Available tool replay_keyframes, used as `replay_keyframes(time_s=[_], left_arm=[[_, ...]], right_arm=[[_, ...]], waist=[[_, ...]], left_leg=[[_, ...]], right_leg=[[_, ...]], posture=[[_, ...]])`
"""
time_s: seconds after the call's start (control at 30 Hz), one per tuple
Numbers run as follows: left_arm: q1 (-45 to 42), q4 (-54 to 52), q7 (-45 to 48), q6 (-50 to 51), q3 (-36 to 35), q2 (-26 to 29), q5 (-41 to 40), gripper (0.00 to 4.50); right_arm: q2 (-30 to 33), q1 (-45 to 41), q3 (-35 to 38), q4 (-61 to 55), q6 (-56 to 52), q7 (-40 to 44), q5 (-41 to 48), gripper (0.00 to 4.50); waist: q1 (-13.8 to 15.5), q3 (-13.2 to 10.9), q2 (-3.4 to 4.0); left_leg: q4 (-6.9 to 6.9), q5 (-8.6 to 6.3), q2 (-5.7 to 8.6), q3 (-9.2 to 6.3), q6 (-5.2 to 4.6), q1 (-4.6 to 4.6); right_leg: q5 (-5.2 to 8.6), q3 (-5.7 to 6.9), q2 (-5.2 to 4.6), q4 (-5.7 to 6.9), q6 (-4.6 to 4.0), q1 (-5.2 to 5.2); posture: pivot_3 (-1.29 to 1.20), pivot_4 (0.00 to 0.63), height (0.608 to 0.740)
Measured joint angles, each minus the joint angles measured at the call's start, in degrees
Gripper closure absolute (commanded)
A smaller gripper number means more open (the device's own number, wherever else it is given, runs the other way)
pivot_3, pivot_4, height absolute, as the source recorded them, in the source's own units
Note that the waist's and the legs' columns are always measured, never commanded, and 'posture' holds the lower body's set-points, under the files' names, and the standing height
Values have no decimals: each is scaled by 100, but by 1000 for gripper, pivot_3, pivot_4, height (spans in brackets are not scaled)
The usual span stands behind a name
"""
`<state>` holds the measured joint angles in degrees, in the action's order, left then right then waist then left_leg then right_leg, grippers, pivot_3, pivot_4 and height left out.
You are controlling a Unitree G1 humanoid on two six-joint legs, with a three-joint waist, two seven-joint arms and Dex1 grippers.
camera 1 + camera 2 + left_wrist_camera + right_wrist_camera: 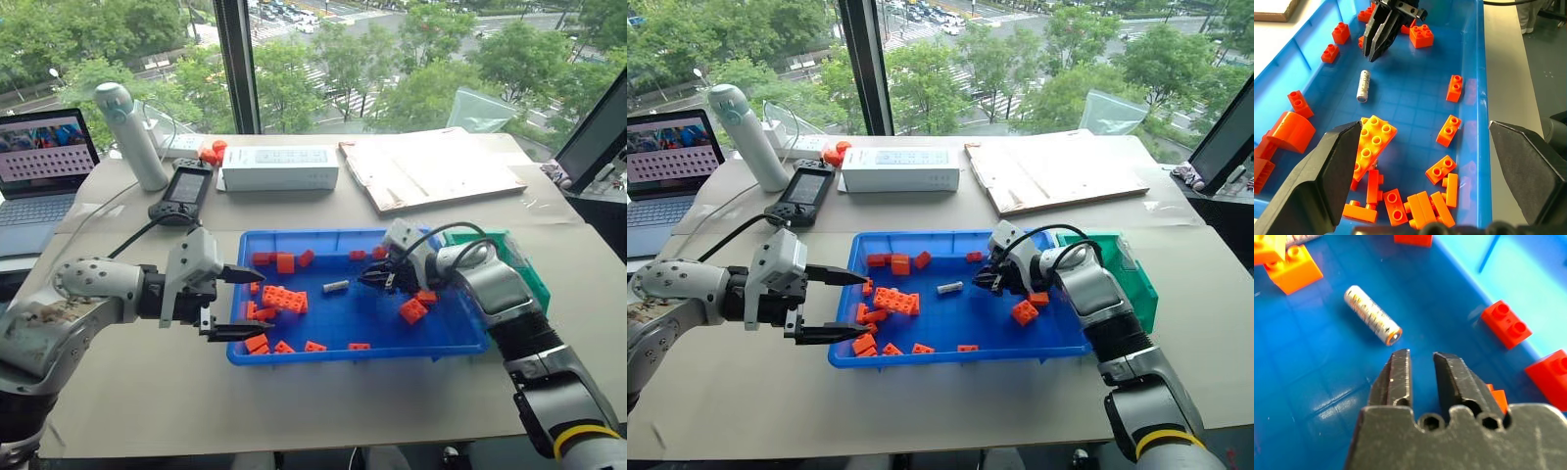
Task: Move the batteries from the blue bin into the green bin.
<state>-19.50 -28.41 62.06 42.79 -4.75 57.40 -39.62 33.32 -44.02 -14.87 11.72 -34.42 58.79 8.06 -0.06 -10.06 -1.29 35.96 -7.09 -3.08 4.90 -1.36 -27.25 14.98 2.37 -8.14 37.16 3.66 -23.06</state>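
One battery (pixel 1372 315) lies loose on the blue bin (pixel 294 354) floor among orange bricks (pixel 285 298). R gripper (pixel 1420 363) hovers just short of it, jaws a narrow gap apart, empty. L gripper (pixel 241 305) jaws wide apart over bin's left rim. Green bin (pixel 526 271) sits beside the blue bin's right end on tabletop (pixel 294 411).

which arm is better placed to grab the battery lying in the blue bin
Right. The right tool hangs just short of the battery inside the blue bin, empty, with the green bin beside that arm. The left tool sits open at the bin's left edge.

green bin (pixel 519 257) partly hidden behind right arm.
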Motion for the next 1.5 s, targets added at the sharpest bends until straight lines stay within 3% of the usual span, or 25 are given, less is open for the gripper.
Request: replay_keyframes(time_s=[0.07, 0.3, 0.47, 0.57, 0.67, 0.87, 1.0, 1.1, 1.2, 1.3, 1.4, 1.5], left_arm=[[0, 1, 6, 0, 0, 3, 1, 0], [9, -3, 0, 1, -9, 64, -2, 0], [181, -62, -18, 17, -93, 128, -37, 0], [245, -101, -35, 16, -106, 130, -54, 0], [243, -128, -95, 12, -106, 129, -54, 0], [173, -123, -117, -3, -91, 128, -47, 0], [119, -83, -105, -5, -48, 111, -40, 0], [-13, -42, -80, -8, 44, 10, -39, 0], [-208, 52, -82, -17, 112, -162, -89, 0], [-434, 155, -116, -19, 106, -371, -163, 0], [-877, 395, -272, 25, -55, -693, -462, 0], [-1134, 510, -322, 116, -145, -836, -614, 0]], right_arm=[[-115, -134, 19, 22, 52, -25, -4, 1649], [-538, -331, -279, 330, 422, 71, -170, 1649], [-499, -216, -580, 219, 376, 461, -226, 1649], [-690, -211, -579, 305, 376, 266, -280, 1649], [-856, -211, -624, 475, 374, 112, -357, 2236], [-812, -199, -651, 519, 392, 1, -540, 4243], [-641, -102, -551, 318, 259, 59, -479, 4244], [-601, -97, 15, 150, -163, -25, -108, 4244], [-177, -378, 649, -59, -485, -70, 223, 4245], [761, -538, 1048, -198, -504, -62, 202, 4245], [2084, -21, 1260, -240, -485, 318, 107, 4245], [2745, 504, 1566, -252, -548, 526, 174, 4245]], waist=[[-15, 0, 0], [-20, 0, 0], [-27, 0, 0], [-56, 0, 0], [-56, 0, 0], [-49, 0, 0], [-42, 0, 0], [-37, 0, 0], [6, -2, 2], [103, -2, 1], [198, -2, -4], [98, -2, -3]], left_leg=[[-1, 0, -1, -1, 0, 0], [0, 1, 0, -1, 1, -1], [-1, 1, -1, -1, 1, -1], [-1, 2, -3, -2, 3, 0], [-1, 3, -4, -2, 4, -1], [-1, 3, -5, -2, 5, 0], [0, 3, -5, -1, 5, -1], [0, 3, -5, -2, 5, -2], [2, 3, -3, -1, 4, -3], [0, 1, -3, -2, 1, -3], [6, -6, -2, 2, -8, -5], [3, -5, 0, 7, -8, -3]], right_leg=[[0, 0, 1, 0, -1, 0], [0, 0, 2, 0, 0, 1], [0, 0, 2, 0, 0, -1], [0, 0, 4, 4, -1, -1], [-1, 0, 6, 4, -2, -1], [-1, 0, 6, 3, -3, -1], [-1, 0, 6, 3, -3, -1], [-2, 0, 6, 4, -3, 0], [-2, -1, 6, 3, -3, 0], [0, 4, 6, -6, -1, -2], [1, 5, 2, -16, 1, -2], [0, -9, 1, -7, 2, 4]], posture=[[0, 150, 730], [0, 150, 730], [0, 150, 730], [0, 150, 730], [0, 150, 730], [0, 150, 730], [0, 150, 730], [0, 150, 730], [0, 150, 730], [0, 150, 730], [0, 150, 730], [0, 150, 730]])
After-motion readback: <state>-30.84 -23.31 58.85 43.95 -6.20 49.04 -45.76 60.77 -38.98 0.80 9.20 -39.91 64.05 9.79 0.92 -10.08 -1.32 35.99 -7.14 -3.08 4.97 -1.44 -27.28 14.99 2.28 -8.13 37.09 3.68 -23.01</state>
